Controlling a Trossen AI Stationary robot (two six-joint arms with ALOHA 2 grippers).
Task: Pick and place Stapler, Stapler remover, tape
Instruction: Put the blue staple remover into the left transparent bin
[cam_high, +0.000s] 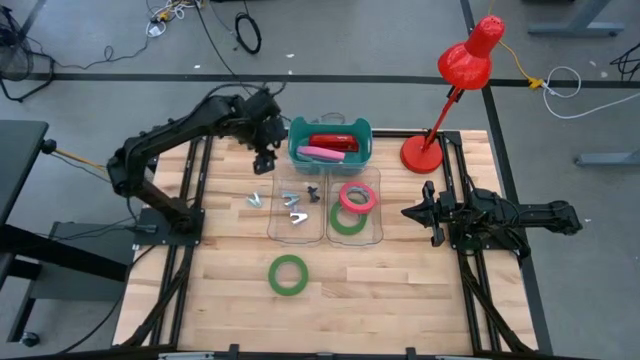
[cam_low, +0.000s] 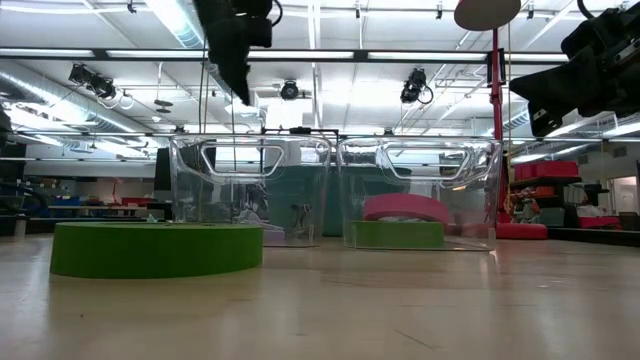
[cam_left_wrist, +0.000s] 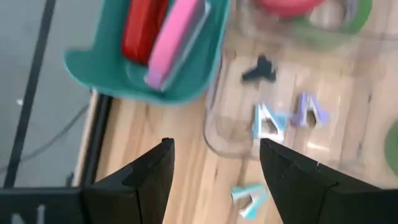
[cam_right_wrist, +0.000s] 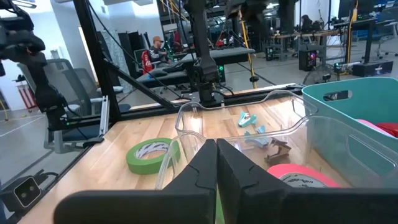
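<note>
A teal bin (cam_high: 362, 135) at the far middle holds a red stapler (cam_left_wrist: 140, 31) and a pink stapler (cam_left_wrist: 177, 40). In front of it stand two clear bins. The left clear bin (cam_high: 272, 215) holds several staple removers (cam_left_wrist: 267, 121). One more staple remover (cam_high: 255, 199) lies on the table just left of it. The right clear bin (cam_high: 378, 215) holds a pink tape roll (cam_high: 357, 197) leaning on a green one (cam_high: 347, 221). Another green tape roll (cam_high: 288, 275) lies flat on the table nearer the front. My left gripper (cam_high: 264, 163) hangs open and empty, high up beside the teal bin's left end. My right gripper (cam_right_wrist: 216, 155) is shut at the table's right.
A red desk lamp (cam_high: 424, 152) stands at the far right, its head reaching past the table's far edge. Bare wood lies along the near edge around the loose green roll. Black frame rails run down both sides of the table.
</note>
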